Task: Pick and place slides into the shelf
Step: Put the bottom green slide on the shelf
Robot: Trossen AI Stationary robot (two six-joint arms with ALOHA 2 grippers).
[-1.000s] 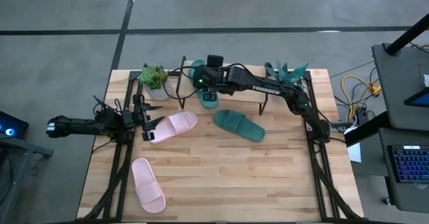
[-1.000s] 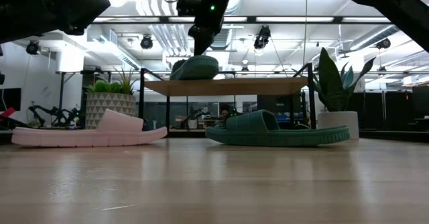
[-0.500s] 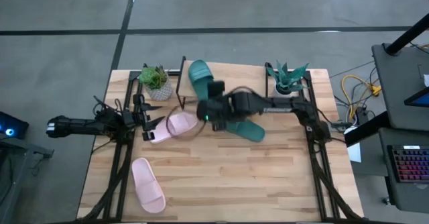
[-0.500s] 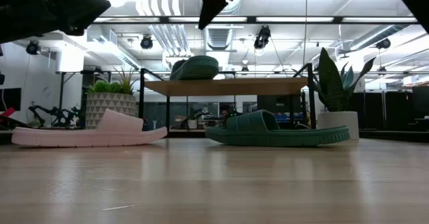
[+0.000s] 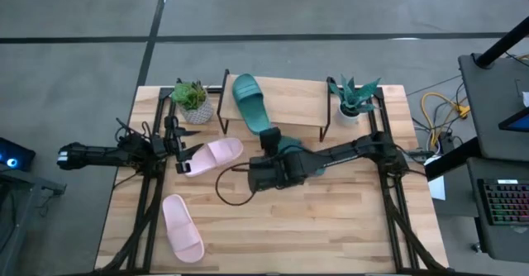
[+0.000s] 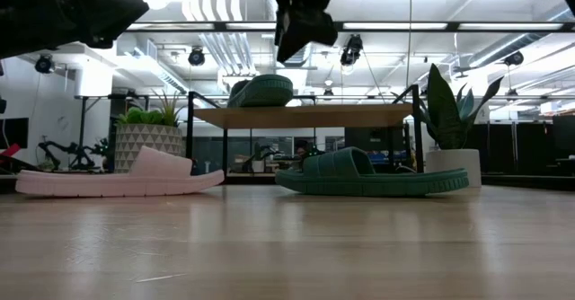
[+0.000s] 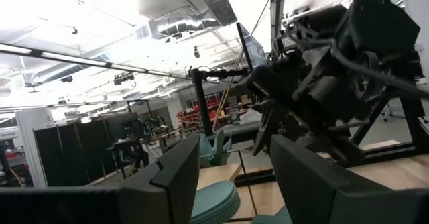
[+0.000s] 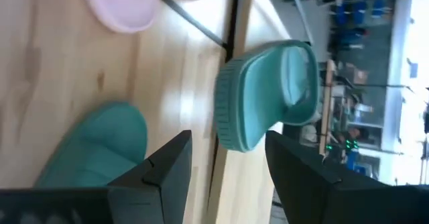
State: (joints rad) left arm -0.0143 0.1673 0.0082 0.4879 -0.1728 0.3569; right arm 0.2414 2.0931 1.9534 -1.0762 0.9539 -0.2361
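The right gripper [image 5: 266,173] hangs over the green slide [image 6: 368,172] that lies flat on the table in front of the shelf [image 5: 289,98]. Its fingers are spread and hold nothing. The slide is right under it, and its long side runs left to right. The left gripper [image 5: 183,150] waits near a pink slide [image 5: 215,154], fingers spread too.
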